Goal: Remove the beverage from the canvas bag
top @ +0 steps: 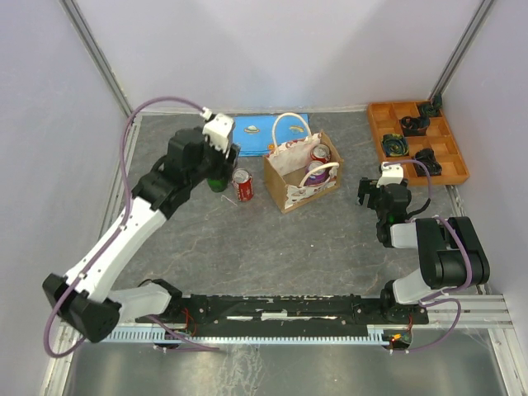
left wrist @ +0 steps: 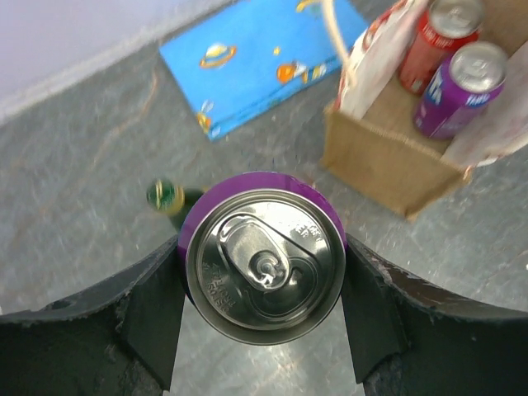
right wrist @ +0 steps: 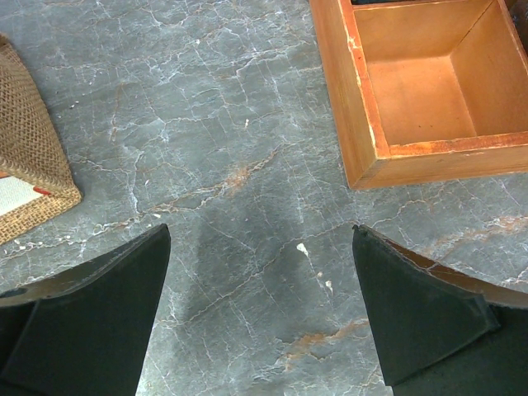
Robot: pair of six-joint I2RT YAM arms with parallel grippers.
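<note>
The canvas bag [top: 299, 183] stands open in the middle of the table, with a red can [top: 320, 153] and a purple can [top: 318, 174] upright inside it. The left wrist view shows the same bag [left wrist: 388, 165] and its two cans at the upper right. My left gripper [left wrist: 262, 252] is left of the bag, shut on a third beverage, a purple can [left wrist: 264, 264] seen from above, one finger pressed on each side. From above, the left gripper [top: 221, 161] hides that can. My right gripper [right wrist: 260, 231] hangs open over bare table to the right of the bag.
A red can [top: 242, 186] and a green bottle [left wrist: 165, 196] stand on the table beside the left gripper. A folded blue cloth lies behind the bag. An orange wooden tray [top: 417, 140] with dark parts sits at the back right, near the right gripper.
</note>
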